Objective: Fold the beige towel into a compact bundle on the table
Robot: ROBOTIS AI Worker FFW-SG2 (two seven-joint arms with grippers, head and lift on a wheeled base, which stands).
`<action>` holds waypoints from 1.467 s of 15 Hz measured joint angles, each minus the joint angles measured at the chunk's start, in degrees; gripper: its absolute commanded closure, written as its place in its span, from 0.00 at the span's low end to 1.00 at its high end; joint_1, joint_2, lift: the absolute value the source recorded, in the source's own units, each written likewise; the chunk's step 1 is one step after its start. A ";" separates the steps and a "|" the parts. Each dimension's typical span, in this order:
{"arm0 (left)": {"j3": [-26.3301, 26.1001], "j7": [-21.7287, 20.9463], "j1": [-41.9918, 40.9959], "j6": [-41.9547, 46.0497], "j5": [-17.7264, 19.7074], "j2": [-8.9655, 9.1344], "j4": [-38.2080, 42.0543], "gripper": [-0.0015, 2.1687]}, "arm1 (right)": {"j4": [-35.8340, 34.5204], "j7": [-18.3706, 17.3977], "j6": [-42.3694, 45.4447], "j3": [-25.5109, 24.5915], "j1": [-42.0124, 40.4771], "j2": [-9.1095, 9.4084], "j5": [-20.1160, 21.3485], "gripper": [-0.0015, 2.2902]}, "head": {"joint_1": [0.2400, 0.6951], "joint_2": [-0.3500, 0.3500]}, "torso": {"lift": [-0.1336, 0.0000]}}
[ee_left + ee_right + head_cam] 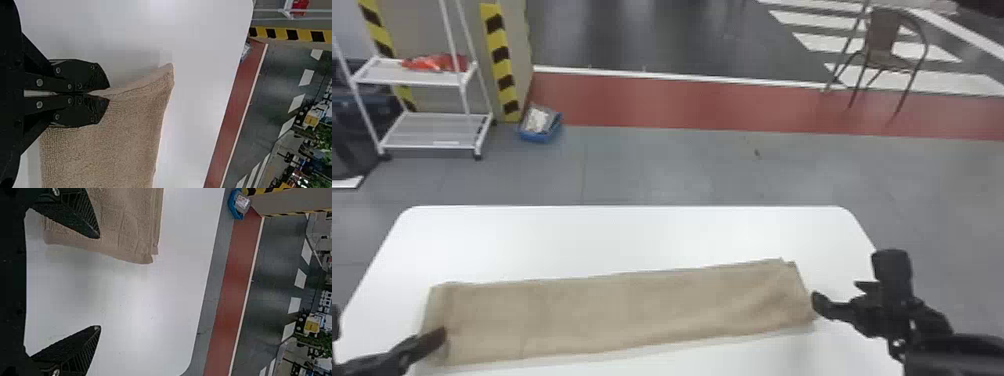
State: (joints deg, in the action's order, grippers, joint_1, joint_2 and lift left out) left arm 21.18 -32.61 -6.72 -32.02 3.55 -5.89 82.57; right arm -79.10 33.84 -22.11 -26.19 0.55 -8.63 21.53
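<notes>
Across the white tabletop [632, 230] we had the beige towel [622, 310] lying in a long band, one end pinched in our left hand [109, 93], presumably for folding inward, while our right hand [99, 282] stood wide by the other end, perhaps to grip it.

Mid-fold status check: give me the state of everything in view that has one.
Beige towel: folded into a long strip, not yet compact
Left gripper: shut on the towel's edge
Right gripper: open, holding nothing
Blue bin: on the floor, with contents
</notes>
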 measured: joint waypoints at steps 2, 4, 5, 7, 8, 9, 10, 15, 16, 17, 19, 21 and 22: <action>1.49 -1.87 -1.58 -2.64 2.06 0.06 3.74 0.85 | 0.00 0.00 -0.14 0.00 -0.05 0.00 0.03 0.03 | 1.00 0.30 | 1.00; 1.65 -2.16 -2.83 -6.36 3.05 0.27 8.28 0.85 | -0.56 0.08 -0.61 0.02 -0.14 0.16 0.07 0.03 | 1.00 0.29 | 1.00; 2.06 -2.47 -3.04 -8.82 3.13 0.35 10.39 0.85 | -1.16 0.19 -0.89 -0.01 -0.45 0.28 0.06 0.03 | 1.00 0.29 | 1.00; 3.49 -4.02 -3.82 -13.00 3.46 0.60 14.82 0.85 | -1.76 0.28 -0.98 -0.40 -0.88 0.35 0.02 0.03 | 1.00 0.29 | 1.00; 3.59 -4.30 -4.83 -14.17 3.77 0.87 17.32 0.85 | -1.83 0.33 -0.94 -0.74 -0.95 0.33 0.02 0.03 | 1.00 0.27 | 1.00; 2.84 -4.34 -6.14 -15.11 4.14 1.30 20.26 0.85 | -1.87 0.38 -0.92 -1.07 -0.98 0.26 0.01 0.03 | 1.00 0.26 | 1.00; 1.26 -3.94 -7.21 -16.18 4.53 1.68 22.99 0.85 | -2.04 0.43 -1.03 -1.26 -1.00 0.25 0.00 0.03 | 1.00 0.23 | 1.00; -12.48 3.16 -9.31 -19.19 5.61 3.13 32.79 0.85 | -3.30 0.55 -1.25 -2.13 -2.11 0.30 -0.16 0.03 | 1.00 0.03 | 1.00; -15.49 4.51 -9.17 -19.20 5.58 3.16 33.72 0.85 | -3.65 0.60 -1.24 -2.55 -2.47 0.29 -0.48 0.03 | 1.00 0.00 | 1.00; -17.29 5.07 -8.84 -19.23 5.58 3.16 34.32 0.85 | -3.93 0.65 -1.24 -2.88 -2.83 0.29 -0.85 0.03 | 1.00 0.00 | 1.00; -18.81 6.32 -8.32 -20.09 6.69 3.16 35.98 0.85 | -4.41 0.79 -1.14 -3.77 -3.58 0.16 -1.55 0.03 | 1.00 0.00 | 1.00; -19.13 7.32 -8.39 -21.50 9.07 3.16 37.69 0.85 | -4.56 1.22 -0.93 -4.65 -3.84 -0.02 -1.98 0.03 | 1.00 0.00 | 1.00; -20.22 8.63 -8.49 -21.84 10.04 3.15 38.38 0.85 | -4.56 1.27 -0.81 -4.89 -3.88 -0.06 -2.06 0.03 | 1.00 0.00 | 1.00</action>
State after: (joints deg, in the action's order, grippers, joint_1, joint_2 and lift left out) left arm 0.95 -23.98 -15.21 -53.86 13.59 -2.74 120.96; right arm -83.66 35.10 -22.92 -31.08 -3.34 -8.68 19.47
